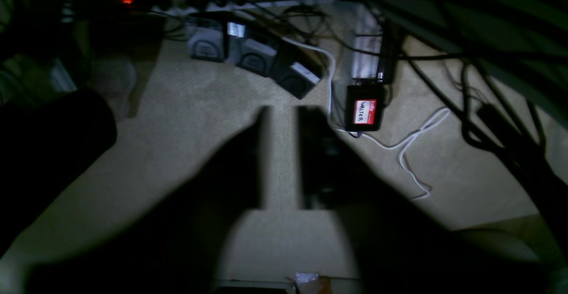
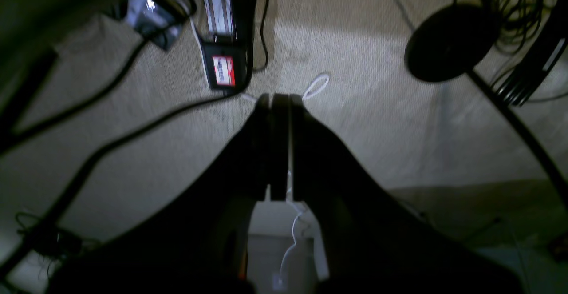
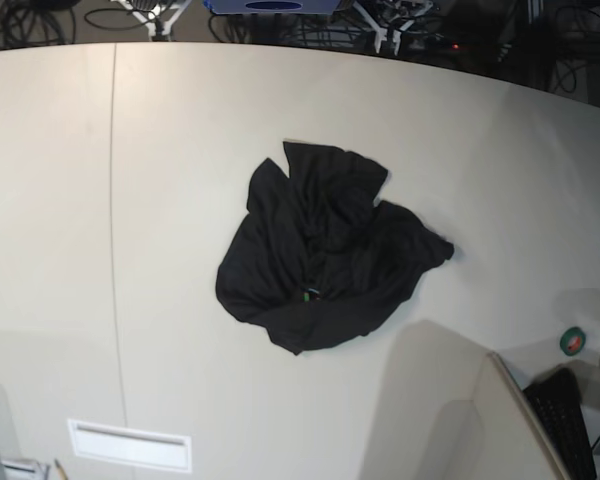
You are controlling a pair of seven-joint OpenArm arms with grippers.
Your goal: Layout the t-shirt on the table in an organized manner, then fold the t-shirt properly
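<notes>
The black t-shirt [image 3: 320, 255] lies crumpled in a heap near the middle of the off-white table [image 3: 180, 150], with a speck of colour at its lower middle. The ends of both arms appear at the top edge of the base view. Both wrist views look at beige carpet, not at the table or the shirt. My left gripper [image 1: 284, 109] is open, with a narrow gap and only carpet showing between its dark fingers. My right gripper [image 2: 279, 96] is shut with its fingers pressed together and nothing held.
A seam line [image 3: 113, 200] runs down the table's left side, and a small white recessed panel [image 3: 130, 445] sits near the front edge. A green round item [image 3: 572, 341] and a dark ribbed object [image 3: 560, 415] are at the front right. Cables and a red-labelled black box [image 1: 366, 112] lie on the carpet.
</notes>
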